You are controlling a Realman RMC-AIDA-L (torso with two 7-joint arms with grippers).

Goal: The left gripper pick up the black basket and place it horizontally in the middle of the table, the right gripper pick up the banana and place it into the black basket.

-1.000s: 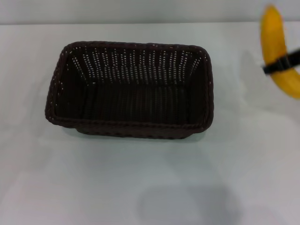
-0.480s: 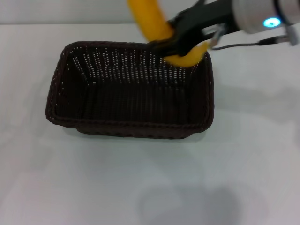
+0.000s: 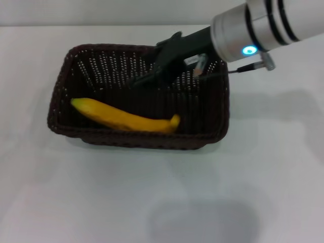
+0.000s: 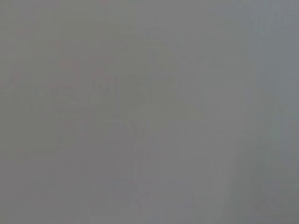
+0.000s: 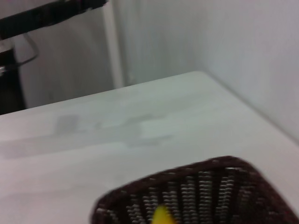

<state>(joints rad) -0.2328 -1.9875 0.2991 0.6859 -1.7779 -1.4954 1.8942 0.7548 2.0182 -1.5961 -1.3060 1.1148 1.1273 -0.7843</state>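
Note:
The black basket (image 3: 136, 139) lies lengthwise across the middle of the white table (image 3: 152, 202). The yellow banana (image 3: 121, 119) lies inside it along the front wall, free of any gripper. My right gripper (image 3: 152, 76) hangs over the basket's back right part, above the banana and apart from it, with its black fingers open and empty. The right wrist view shows a corner of the basket (image 5: 196, 186) and the banana's tip (image 5: 162, 215). The left gripper is out of view; the left wrist view is plain grey.
The right arm's silver-grey body (image 3: 263, 25) reaches in from the upper right. Bare tabletop (image 5: 117, 135) surrounds the basket on all sides. A wall stands behind the table's far edge.
The right gripper carried the banana from the far right over the basket and let it go. The banana now lies inside the basket. The basket has not moved.

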